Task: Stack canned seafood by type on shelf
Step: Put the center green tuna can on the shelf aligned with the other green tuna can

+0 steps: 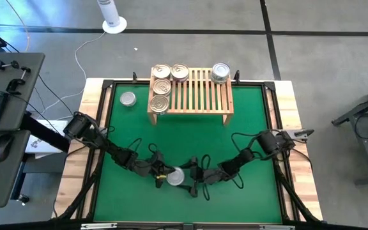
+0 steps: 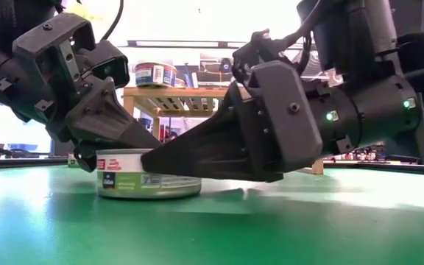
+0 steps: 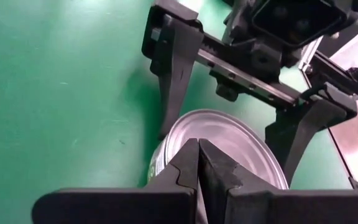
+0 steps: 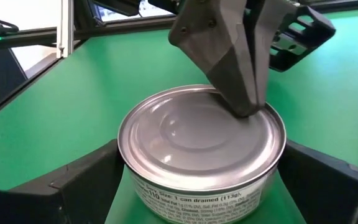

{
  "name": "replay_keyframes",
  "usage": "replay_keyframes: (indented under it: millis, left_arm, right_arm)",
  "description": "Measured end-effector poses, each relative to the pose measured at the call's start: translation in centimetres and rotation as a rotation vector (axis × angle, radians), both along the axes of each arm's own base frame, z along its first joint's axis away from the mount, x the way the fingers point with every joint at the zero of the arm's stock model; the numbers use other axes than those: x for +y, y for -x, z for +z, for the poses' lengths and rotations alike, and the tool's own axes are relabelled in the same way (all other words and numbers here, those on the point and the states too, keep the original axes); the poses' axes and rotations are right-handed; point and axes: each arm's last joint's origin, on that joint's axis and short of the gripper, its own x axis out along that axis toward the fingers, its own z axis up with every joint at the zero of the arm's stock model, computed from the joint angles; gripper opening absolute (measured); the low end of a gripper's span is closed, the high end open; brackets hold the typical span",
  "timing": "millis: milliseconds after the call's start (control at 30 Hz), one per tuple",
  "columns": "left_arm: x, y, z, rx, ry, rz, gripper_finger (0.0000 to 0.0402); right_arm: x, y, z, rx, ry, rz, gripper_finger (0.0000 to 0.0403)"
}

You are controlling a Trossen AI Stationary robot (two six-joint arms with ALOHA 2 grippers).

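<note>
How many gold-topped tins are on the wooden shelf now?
4: gold-topped tins at the shelf left end, two along the back, two in front. Stacked tins underneath could be hidden.

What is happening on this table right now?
Both arms meet at one silver-topped tin on the green mat. The right gripper is open, its fingers on either side of the tin. The left gripper is shut, its tip resting on the tin's lid. Four gold-topped tins sit on the shelf.

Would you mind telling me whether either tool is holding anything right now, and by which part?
Nothing is gripped. The shut left tool presses its tip on the silver tin's top, near the rim; the open right tool straddles its sides without closing.
</note>
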Motion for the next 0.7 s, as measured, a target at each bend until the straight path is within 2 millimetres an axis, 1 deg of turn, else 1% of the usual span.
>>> replay_keyframes:
  millis: [167,300,433,567,700]
  left_arm:
    - [0.0,0.0,0.1,-0.006,-0.002,0.007,0.0]
    - [0.1,0.0,0.1,-0.013,-0.002,0.015,0.0]
    - [0.0,-0.1,0.4,-0.04,0.003,0.008,0.0]
    - [-0.1,-0.2,1.9,-0.071,-0.002,-0.051,0.0]
    - [-0.1,0.1,4.9,-0.143,0.009,-0.083,0.0]
  right_arm:
    - [-0.1,-1.0,-0.4,-0.002,-0.002,0.018,0.0399]
    - [-0.2,-1.8,-0.3,0.019,0.005,0.028,0.0399]
    - [-0.1,-2.1,-0.3,0.043,0.014,0.028,0.0399]
    - [-0.2,-2.1,-0.5,0.052,-0.006,0.027,0.0393]
    - [-0.3,-2.0,-0.6,0.069,-0.024,0.02,0.0373]
